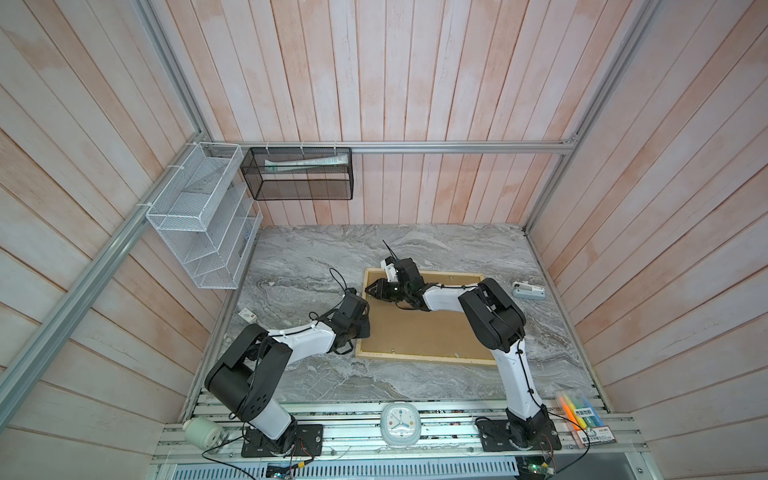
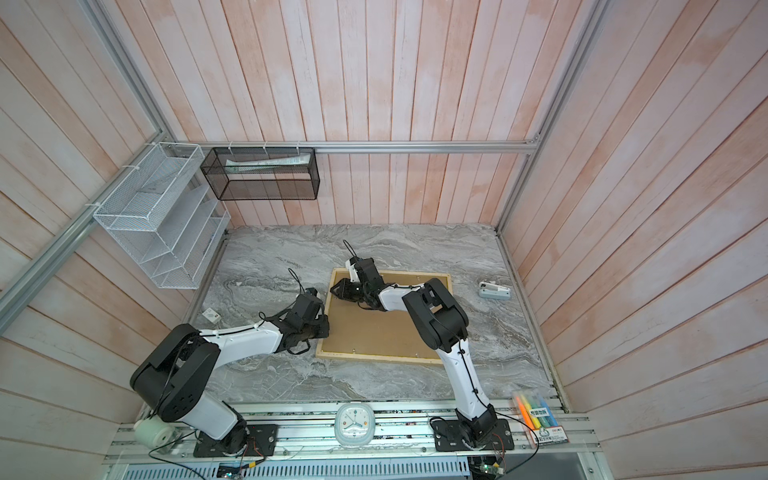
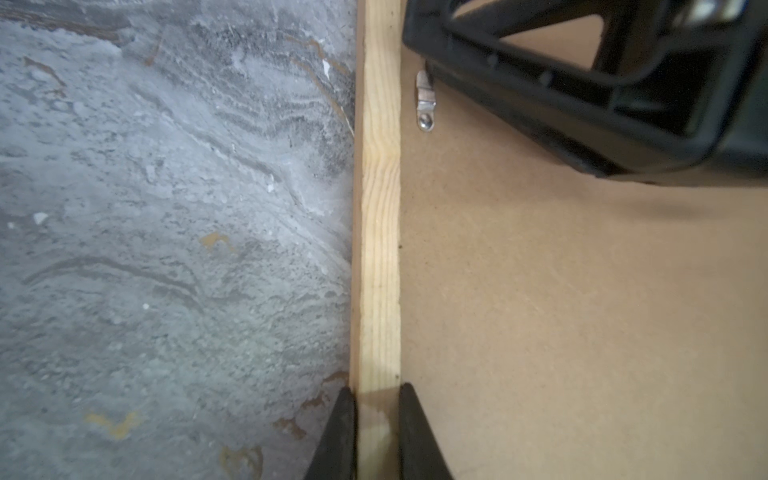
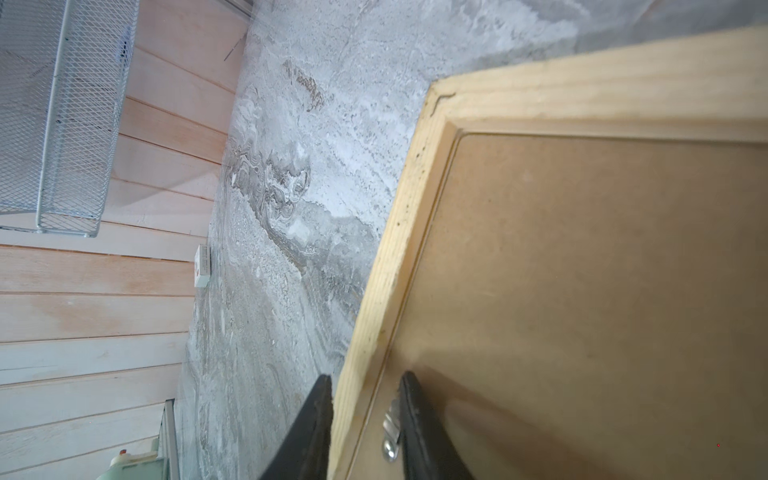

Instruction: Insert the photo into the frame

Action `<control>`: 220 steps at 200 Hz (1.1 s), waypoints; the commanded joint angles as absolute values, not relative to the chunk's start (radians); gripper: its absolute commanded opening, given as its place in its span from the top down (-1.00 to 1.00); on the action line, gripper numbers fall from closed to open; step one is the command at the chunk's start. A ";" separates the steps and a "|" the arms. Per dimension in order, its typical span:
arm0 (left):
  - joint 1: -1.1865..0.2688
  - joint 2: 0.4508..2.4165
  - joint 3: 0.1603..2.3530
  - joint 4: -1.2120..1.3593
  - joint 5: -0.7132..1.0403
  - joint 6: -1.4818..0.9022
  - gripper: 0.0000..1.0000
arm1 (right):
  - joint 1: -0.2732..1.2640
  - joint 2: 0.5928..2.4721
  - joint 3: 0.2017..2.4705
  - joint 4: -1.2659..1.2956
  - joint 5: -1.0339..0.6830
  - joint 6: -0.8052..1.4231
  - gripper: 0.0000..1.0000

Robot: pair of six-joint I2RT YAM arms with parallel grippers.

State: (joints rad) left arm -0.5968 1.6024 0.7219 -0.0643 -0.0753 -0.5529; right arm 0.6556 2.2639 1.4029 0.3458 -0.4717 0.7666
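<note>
Long axis of frame [image 1: 415,358] laid left-right; its left side pinched by left gripper [image 3: 377,390] at near end; far end straddled by right gripper [image 4: 365,378], jaws part-spread, grip not determinable.

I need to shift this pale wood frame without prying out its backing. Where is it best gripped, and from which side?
Probably a narrow side rail of the frame, from straight above: it lies flat, back up, so one finger goes outside on the table and one inside on the backing board, as the left gripper does. Avoid the metal turn clip.
</note>
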 commanded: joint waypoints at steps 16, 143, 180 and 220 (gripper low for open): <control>-0.626 1.658 0.740 -0.023 0.097 -0.549 0.87 | 0.666 2.335 1.394 0.256 -0.480 0.771 0.39; -0.625 1.662 0.733 -0.023 0.089 -0.553 0.88 | 0.660 2.274 1.289 0.245 -0.371 0.788 0.39; -0.626 1.672 0.738 -0.020 0.090 -0.552 0.88 | 0.659 2.252 1.271 0.237 -0.363 0.778 0.39; -0.626 1.675 0.744 -0.020 0.094 -0.549 0.88 | 0.669 2.284 1.334 0.196 -0.455 0.744 0.39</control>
